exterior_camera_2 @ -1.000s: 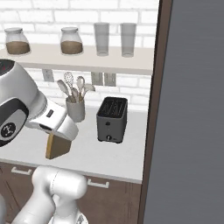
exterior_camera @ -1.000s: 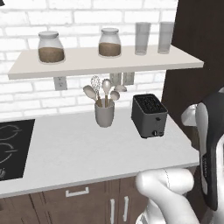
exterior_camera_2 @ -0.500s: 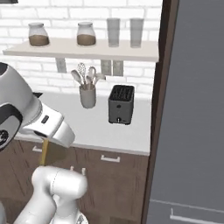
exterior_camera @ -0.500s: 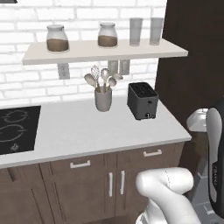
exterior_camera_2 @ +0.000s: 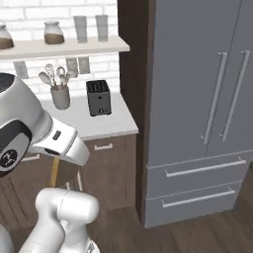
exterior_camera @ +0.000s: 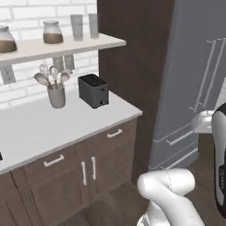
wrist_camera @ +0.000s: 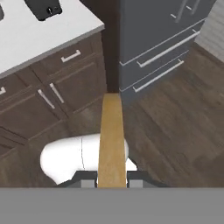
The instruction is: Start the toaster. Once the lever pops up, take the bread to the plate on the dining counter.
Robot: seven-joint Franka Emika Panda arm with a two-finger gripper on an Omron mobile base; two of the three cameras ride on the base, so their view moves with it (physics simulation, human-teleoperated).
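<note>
Bread [wrist_camera: 111, 140] sits edge-on in the pincer [wrist_camera: 112, 180], pinched between its tips, its lower end cut off. Toaster [exterior_camera: 93, 90] stands on the counter [exterior_camera: 53, 128], slots too dark to read.

The bread [wrist_camera: 111, 140], pinched edge-on between the jaws, looks matt tan, like a dry, even crust. Beyond the jaws, the toaster [exterior_camera: 93, 90] has a dark grey satin shell like brushed metal or plastic. It sits on a smooth matt white worktop [exterior_camera: 53, 128]. The cabinets [exterior_camera: 84, 170] below show dark brown wood grain with pale metal pulls. The fridge [exterior_camera_2: 197, 99] looks like matt grey metal, and the floor [wrist_camera: 175, 127] is dark planked wood.
</note>
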